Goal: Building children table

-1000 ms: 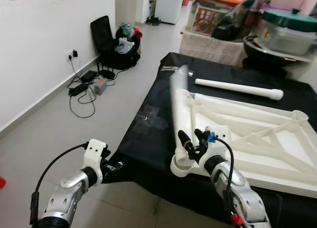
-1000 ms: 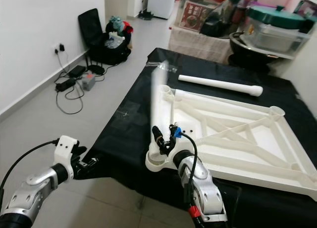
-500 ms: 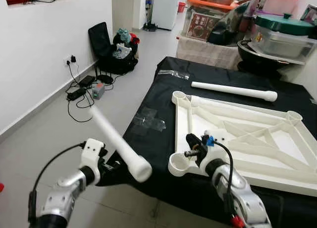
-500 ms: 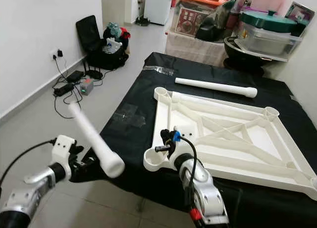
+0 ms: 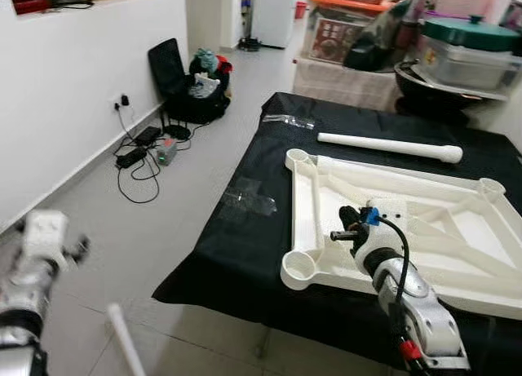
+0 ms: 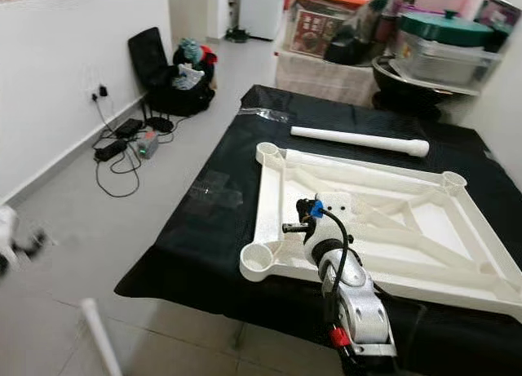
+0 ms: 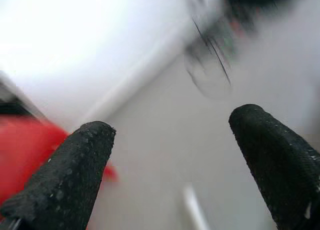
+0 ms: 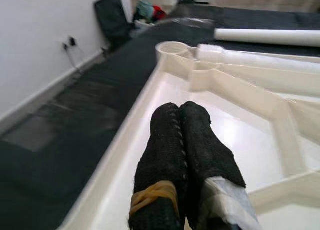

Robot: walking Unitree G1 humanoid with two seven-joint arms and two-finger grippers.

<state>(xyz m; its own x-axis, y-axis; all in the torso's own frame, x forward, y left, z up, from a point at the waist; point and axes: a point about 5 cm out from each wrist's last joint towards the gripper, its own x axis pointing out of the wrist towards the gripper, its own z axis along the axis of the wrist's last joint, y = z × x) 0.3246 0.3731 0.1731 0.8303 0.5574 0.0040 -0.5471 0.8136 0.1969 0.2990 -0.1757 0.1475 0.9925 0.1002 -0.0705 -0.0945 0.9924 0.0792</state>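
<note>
The left arm (image 5: 28, 270) is blurring badly at the 8 o'clock edge of the head view, cut off by the frame, so its outline is hard to read. Its wrist camera is smearing too: pale floor, a streak of cables and a red patch are coming through. The left gripper (image 7: 170, 155) is spreading its two black fingers (image 7: 75, 170) wide with nothing between them. A white table leg (image 5: 126, 339) is showing low at 7 o'clock over the floor, running out of the bottom edge, well apart from that gripper; whether it is resting on the floor cannot be told.

The right arm (image 5: 412, 298) is reaching up from 5 o'clock, elbow low, wrist angled over the white tabletop frame (image 5: 457, 209). The right gripper (image 5: 341, 232) is hovering over the frame's near-left part, its fingers (image 8: 175, 140) pressing together, empty, pointing toward 9 o'clock.

The frame is lying flat, ribbed underside up, on the black cloth (image 5: 245, 229) covering the work surface, its right edge cut off by the picture. Its near-left round socket (image 5: 299, 267) is sitting open at the corner. A second white leg (image 5: 391, 146) is lying on the cloth between 2 and 3 o'clock, just beyond the frame, apart from it.
</note>
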